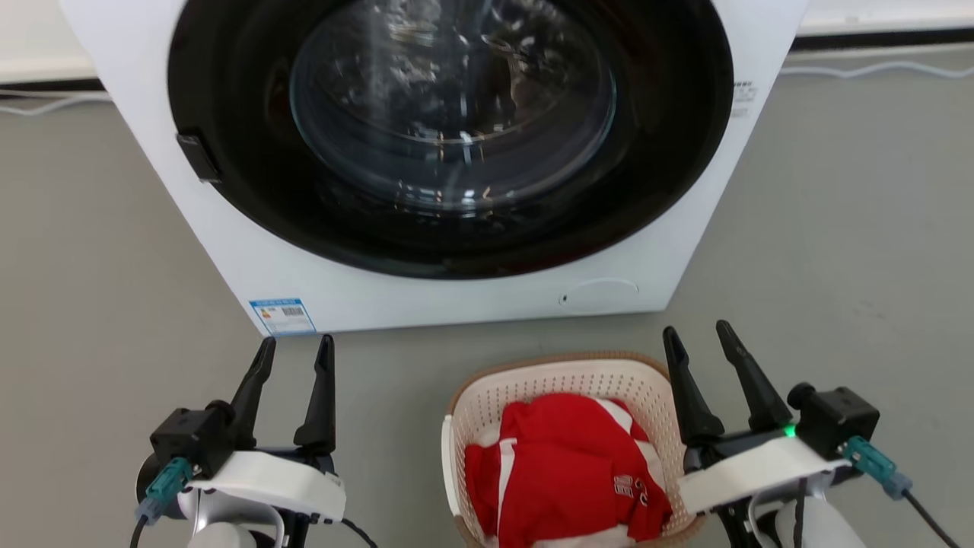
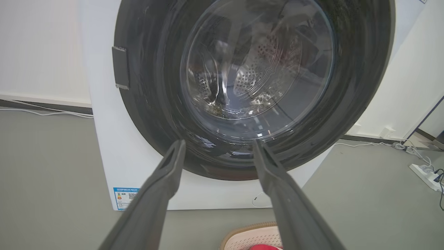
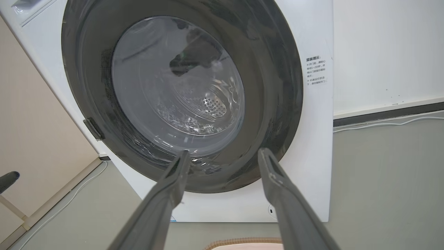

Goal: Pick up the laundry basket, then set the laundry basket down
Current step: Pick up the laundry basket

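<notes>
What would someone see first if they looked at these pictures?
The big white washing machine with its round dark glass door shut looms at the top of the head view. On the grey floor just before it sits a cream-white perforated plastic laundry basket with a brown rim, holding a bright red and white garment. The left claw and right claw hover open, one on each side of the basket.

washing machine: one | round glass door: one | laundry basket: one | red-and-white garment: one | hands: two, left hand and right hand, two dark fingers each | blue label on machine front: one | printed notice on machine front: one | power strip on floor: one
</notes>
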`<state>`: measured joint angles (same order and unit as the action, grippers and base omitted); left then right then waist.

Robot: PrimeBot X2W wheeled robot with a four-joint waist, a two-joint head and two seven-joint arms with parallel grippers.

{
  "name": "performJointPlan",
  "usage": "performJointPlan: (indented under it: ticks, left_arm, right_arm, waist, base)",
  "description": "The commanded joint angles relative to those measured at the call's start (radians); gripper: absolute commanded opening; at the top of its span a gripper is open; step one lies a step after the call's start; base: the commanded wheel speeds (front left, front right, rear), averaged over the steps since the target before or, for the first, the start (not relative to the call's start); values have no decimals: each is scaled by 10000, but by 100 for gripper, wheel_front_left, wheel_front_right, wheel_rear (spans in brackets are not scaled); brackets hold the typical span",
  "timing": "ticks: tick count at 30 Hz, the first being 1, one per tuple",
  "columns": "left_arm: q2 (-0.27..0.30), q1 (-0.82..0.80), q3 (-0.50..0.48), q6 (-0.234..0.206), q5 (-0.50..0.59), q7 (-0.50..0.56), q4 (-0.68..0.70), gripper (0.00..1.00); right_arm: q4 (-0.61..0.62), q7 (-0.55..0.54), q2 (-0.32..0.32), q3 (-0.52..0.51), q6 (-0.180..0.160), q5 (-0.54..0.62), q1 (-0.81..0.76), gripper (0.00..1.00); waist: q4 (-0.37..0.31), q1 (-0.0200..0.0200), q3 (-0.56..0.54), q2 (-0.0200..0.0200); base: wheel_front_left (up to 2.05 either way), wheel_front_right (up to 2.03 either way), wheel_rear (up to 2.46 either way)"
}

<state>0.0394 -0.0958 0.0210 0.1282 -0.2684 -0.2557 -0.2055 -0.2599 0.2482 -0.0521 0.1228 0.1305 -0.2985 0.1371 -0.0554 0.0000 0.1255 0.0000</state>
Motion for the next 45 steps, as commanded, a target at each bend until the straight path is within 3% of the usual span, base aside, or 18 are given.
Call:
performJointPlan:
  ticks: [1, 16, 25, 34, 45]
  left_arm:
    - [109, -507, -252, 25, -152, -61, 151, 100]
    - [281, -1636, 376, 25, -864, -61, -1084, 100]
    - [594, -2915, 1585, 25, -1595, -61, -3619, 100]
    - [676, -3996, 2169, 25, -2225, -61, -5874, 100]
    - [671, -5541, 3381, 25, -3279, -61, -7993, 100]
  right_arm:
    - [330, 136, 18, 227, 2, 70, 512, 100]
    - [719, 136, 18, 151, 2, 27, 1138, 100]
    - [956, 136, 18, 299, 2, -162, 1524, 100]
    - [1166, 136, 18, 245, 2, -340, 1656, 100]
    - [1413, 136, 18, 365, 2, -484, 2067, 100]
  waist:
    - [-126, 0, 380, 0]
    - [-404, 0, 2008, 0]
    - [-714, 0, 3013, 0]
    - [-1107, 0, 3794, 0]
    - [-1306, 0, 5165, 0]
  base:
    - [0, 0, 0]
    - [0, 0, 0]
    - [0, 0, 0]
    - [0, 0, 0]
    - [0, 0, 0]
